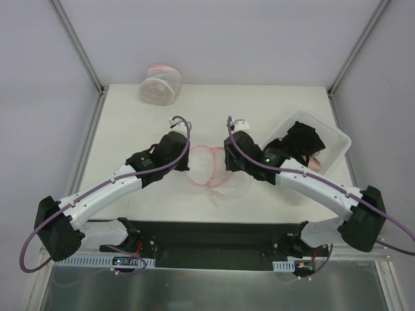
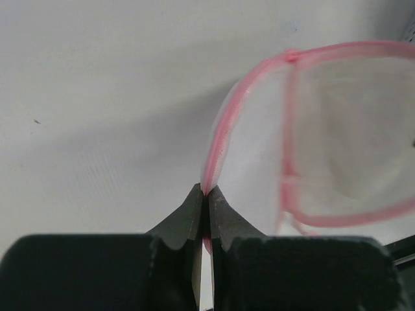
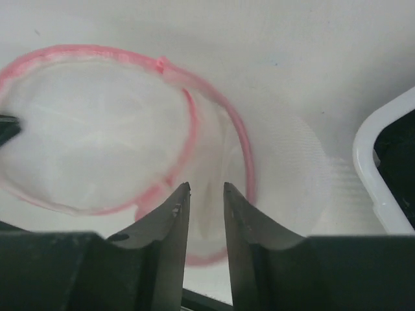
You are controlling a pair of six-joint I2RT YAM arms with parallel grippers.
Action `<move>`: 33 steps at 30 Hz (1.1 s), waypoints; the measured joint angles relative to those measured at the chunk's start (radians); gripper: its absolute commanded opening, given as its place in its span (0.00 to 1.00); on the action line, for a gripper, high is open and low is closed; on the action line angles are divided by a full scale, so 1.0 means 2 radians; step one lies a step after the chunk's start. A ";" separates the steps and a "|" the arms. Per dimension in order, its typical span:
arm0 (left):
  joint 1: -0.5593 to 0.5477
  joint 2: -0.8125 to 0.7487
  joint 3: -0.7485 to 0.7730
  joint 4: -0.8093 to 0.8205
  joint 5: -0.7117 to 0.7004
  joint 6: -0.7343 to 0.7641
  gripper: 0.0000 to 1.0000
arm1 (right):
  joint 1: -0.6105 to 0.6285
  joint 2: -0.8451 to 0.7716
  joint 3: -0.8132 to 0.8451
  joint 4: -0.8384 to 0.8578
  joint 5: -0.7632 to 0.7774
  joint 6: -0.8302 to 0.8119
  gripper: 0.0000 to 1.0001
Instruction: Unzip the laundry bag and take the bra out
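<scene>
At the middle of the table (image 1: 130, 123), the laundry bag (image 1: 211, 167): held up by the left gripper, translucent white mesh edged by a pink zipper rim. Pink loop toward the left, pale mesh spreading off to the near right. Sits between the two grippers, well apart from every table edge. In the right wrist view, shows a second pink arc branching off the rim beside a small tab (image 3: 161, 63) on the far side. Impossible to tell whether the zipper is undone, or what the mesh holds.

Left gripper (image 1: 188, 157), at the bag's left edge: clenched tight on the pink rim. In its own wrist view (image 2: 205, 194), fingertips pressed together with the pink band pinched between them and curving up and away to the right.

Right gripper (image 1: 227, 162), over the right part of the bag: released, fingers (image 3: 175, 217) a narrow gap apart. Pale mesh and a stretch of rim visible through that gap (image 3: 206, 194); nothing seen pinched.

To the right, near the right gripper's arm, a white basket (image 1: 337, 139), set at an angle. Holds a black garment (image 1: 303, 141), with a scrap of pinkish cloth (image 1: 316, 163) at its near side.

Far off, left of centre at the table's far edge, a drum-shaped mesh bag (image 1: 159, 84), white with a pink rim, well apart from everything else.
</scene>
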 measured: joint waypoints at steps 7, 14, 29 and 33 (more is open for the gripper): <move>0.000 -0.015 0.001 -0.009 0.010 0.000 0.00 | 0.000 0.145 0.001 -0.002 0.010 0.001 0.28; 0.000 -0.023 0.001 -0.011 0.015 -0.001 0.00 | 0.000 0.172 0.011 -0.007 0.012 0.004 0.34; 0.000 -0.032 0.001 -0.012 0.018 -0.001 0.00 | -0.051 0.207 0.060 -0.027 0.056 0.022 0.53; 0.000 -0.039 0.001 -0.013 0.024 0.000 0.00 | -0.052 0.241 0.069 -0.020 0.042 0.023 0.49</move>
